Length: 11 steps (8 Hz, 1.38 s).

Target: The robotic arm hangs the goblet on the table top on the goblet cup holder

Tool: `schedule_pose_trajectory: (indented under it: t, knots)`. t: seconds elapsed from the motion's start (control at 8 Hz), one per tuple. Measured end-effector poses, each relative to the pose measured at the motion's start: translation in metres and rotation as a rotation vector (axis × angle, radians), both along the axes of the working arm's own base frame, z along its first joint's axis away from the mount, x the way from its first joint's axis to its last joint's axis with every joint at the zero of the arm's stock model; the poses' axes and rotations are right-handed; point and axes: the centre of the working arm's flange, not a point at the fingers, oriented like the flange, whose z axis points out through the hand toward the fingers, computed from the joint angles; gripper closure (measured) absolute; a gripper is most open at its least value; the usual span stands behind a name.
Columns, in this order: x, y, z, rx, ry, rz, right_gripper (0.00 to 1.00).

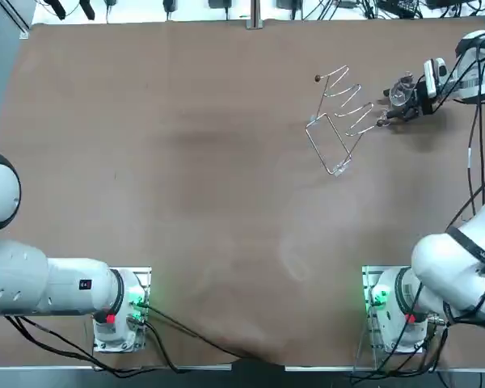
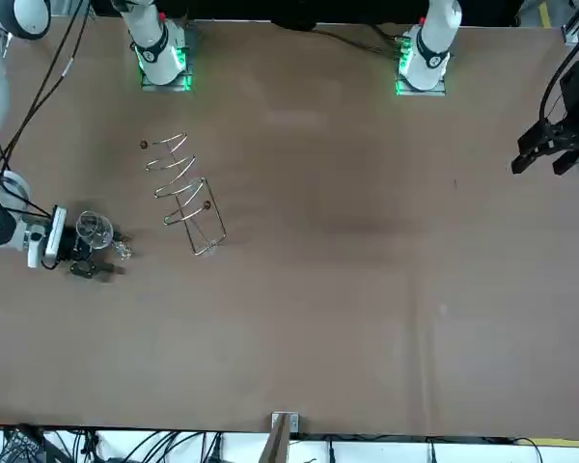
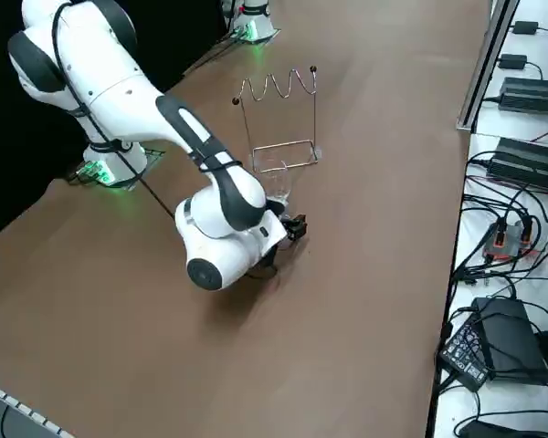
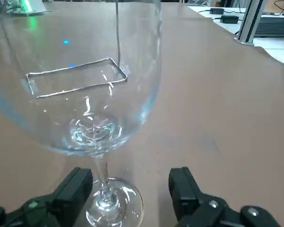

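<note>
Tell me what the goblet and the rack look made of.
Goblet: clear glass, glossy; the table and rack show through its bowl, with bright glints. Rack: thin bare metal wire, probably steel, silvery and shiny. The right gripper sits open at table level, a finger on each side of the goblet's stem.

In the wrist view the goblet (image 4: pixel 92 127) runs out of frame: its rim and one side of the bowl are cut off, and the foot is clipped at the edge. Of the goblet cup holder (image 4: pixel 80 88) only the wire base and an upright wire show, seen through the glass. Its hooks are out of frame. Whether the nearer finger (image 4: pixel 78 184) touches the stem is unclear.

In the right side view the arm's wrist (image 3: pixel 224 233) hides the goblet's stem and foot and most of the right gripper (image 3: pixel 295 225), which is near the middle of the surface.
</note>
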Motion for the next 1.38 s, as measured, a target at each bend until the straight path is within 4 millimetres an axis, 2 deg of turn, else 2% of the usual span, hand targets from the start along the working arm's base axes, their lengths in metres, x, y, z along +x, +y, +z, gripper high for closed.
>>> schedule_pose_trajectory:
  t: [0.88, 1.12, 1.25, 1.38]
  knots:
    - [0.0017, 0.0056, -0.0046, 0.006, 0.004, -0.008, 0.03]
    - [0.0022, 0.0068, -0.0047, 0.007, 0.004, -0.007, 0.14]
    - [0.0021, 0.0067, -0.0048, 0.007, 0.004, -0.008, 0.29]
    - [0.002, 0.0065, -0.0048, 0.007, 0.004, -0.008, 0.3]
